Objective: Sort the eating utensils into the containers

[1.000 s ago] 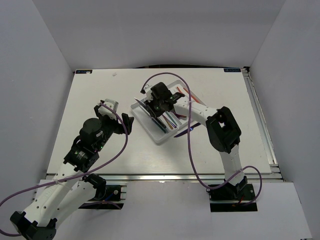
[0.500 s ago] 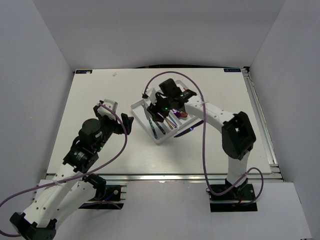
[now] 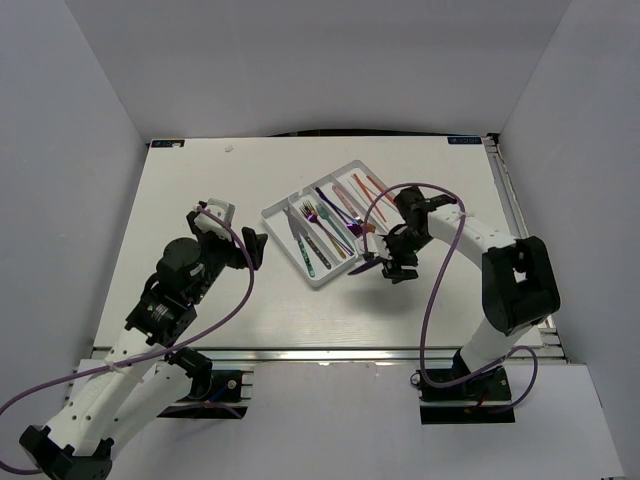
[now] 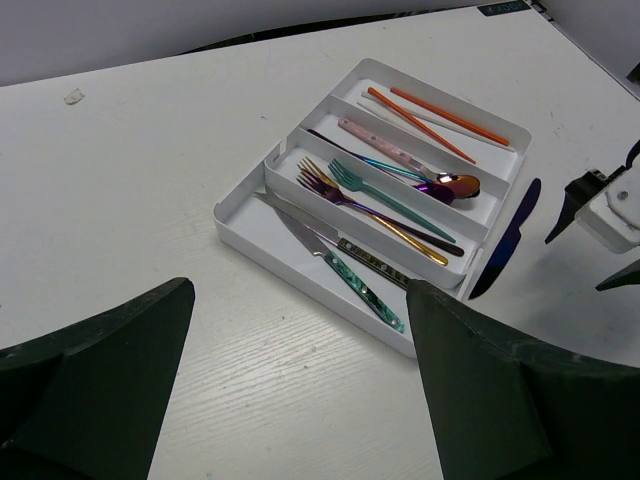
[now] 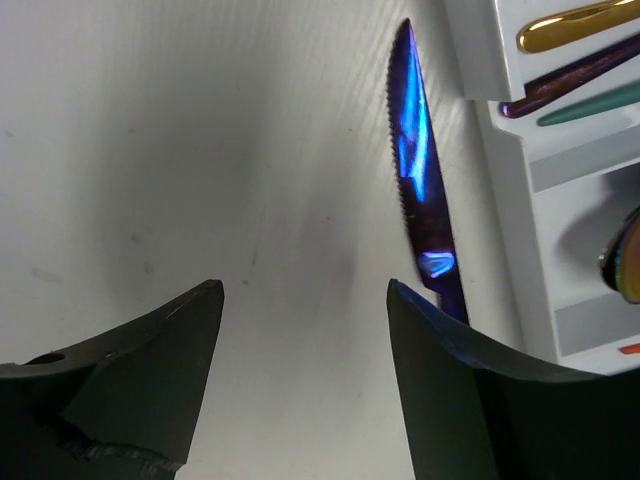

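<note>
The white tray (image 3: 289, 251) lies tilted at the table's middle. In the left wrist view its wall (image 4: 290, 265) fronts four compartments: knives (image 4: 345, 268), forks (image 4: 375, 197), spoons (image 4: 445, 183) and orange chopsticks (image 4: 428, 114). An iridescent blue knife (image 3: 366, 266) lies on the table against the tray's near-right side; it also shows in the left wrist view (image 4: 505, 240) and the right wrist view (image 5: 420, 165). My right gripper (image 3: 388, 267) is open and empty just beside that knife (image 5: 305, 300). My left gripper (image 3: 256, 248) is open and empty, left of the tray (image 4: 300, 292).
White walls enclose the table on the left, back and right. A metal rail (image 3: 525, 240) runs along the right edge. Purple cables loop off both arms. A small white scrap (image 3: 229, 148) lies near the back edge.
My right gripper has moved off the tray, toward the near right, and is now beside the blue knife on the table. The left arm has not moved.
</note>
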